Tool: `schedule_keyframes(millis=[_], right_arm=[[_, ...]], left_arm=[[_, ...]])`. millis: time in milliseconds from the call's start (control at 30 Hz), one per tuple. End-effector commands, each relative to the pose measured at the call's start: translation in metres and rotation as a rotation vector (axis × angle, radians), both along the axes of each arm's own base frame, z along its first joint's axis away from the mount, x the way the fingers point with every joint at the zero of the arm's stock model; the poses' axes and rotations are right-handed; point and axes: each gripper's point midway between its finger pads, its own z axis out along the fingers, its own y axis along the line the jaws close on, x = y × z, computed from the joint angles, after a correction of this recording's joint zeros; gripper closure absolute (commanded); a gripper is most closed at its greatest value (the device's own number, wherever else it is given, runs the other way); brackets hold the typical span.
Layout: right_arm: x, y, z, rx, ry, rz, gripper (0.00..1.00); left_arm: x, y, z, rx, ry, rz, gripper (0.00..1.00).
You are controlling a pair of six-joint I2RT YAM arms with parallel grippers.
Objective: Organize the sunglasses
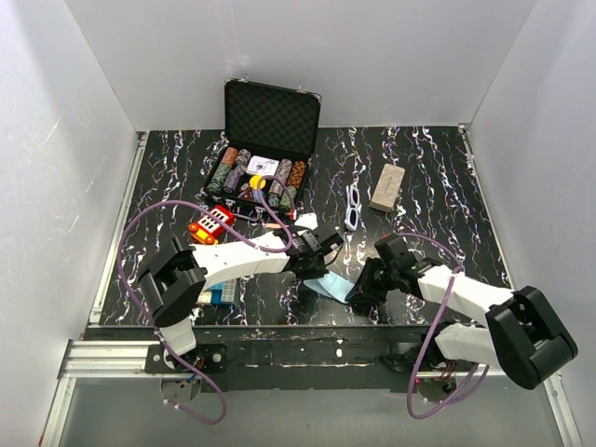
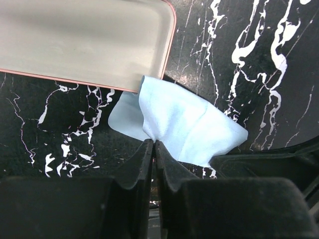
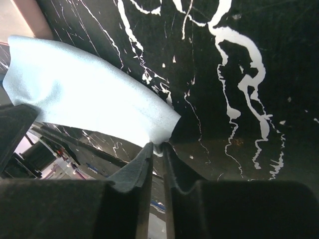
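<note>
Currently both sets of jaws clamp the light blue cloth (image 2: 189, 124); your white sunglasses (image 1: 353, 207) lie on the worktop (image 1: 438, 186) beside the grey-brown case (image 1: 385, 189), likely light and fragile, so grip the frame.

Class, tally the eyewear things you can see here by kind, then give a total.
White-framed dark-lensed sunglasses: 1
Oblong cases: 2, grey-brown case, pink-rimmed case
Light blue cloth: 1
Total: 4; a bluish item at front left is unclear.
</note>
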Motion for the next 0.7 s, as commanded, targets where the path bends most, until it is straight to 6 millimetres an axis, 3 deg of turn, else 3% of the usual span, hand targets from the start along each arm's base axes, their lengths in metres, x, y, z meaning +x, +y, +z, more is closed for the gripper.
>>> schedule_keyframes(millis=[0, 100, 400, 533, 667], right_arm=[[0.005, 0.008, 0.007, 0.039, -0.034, 0.006, 0.74], [0.006, 0.001, 0.01, 0.006, -0.054, -0.009, 0.67], [0.009, -0.023, 0.016, -0.092, -0.125, -0.074, 0.59], [0.013, -0.024, 0.012, -0.116, -0.127, -0.067, 0.59], [0.022, -0.021, 0.009, -0.126, -0.148, -0.061, 0.59]], left_arm=[[0.0, 0.006, -0.001, 0.024, -0.006, 0.004, 0.9], [0.001, 0.007, 0.004, 0.02, -0.015, 0.002, 0.72], [-0.002, 0.016, 0.03, -0.031, -0.064, -0.021, 0.24], [-0.003, 0.019, 0.031, -0.039, -0.09, -0.069, 0.17], [-0.001, 0.016, 0.018, -0.09, -0.064, -0.118, 0.21]])
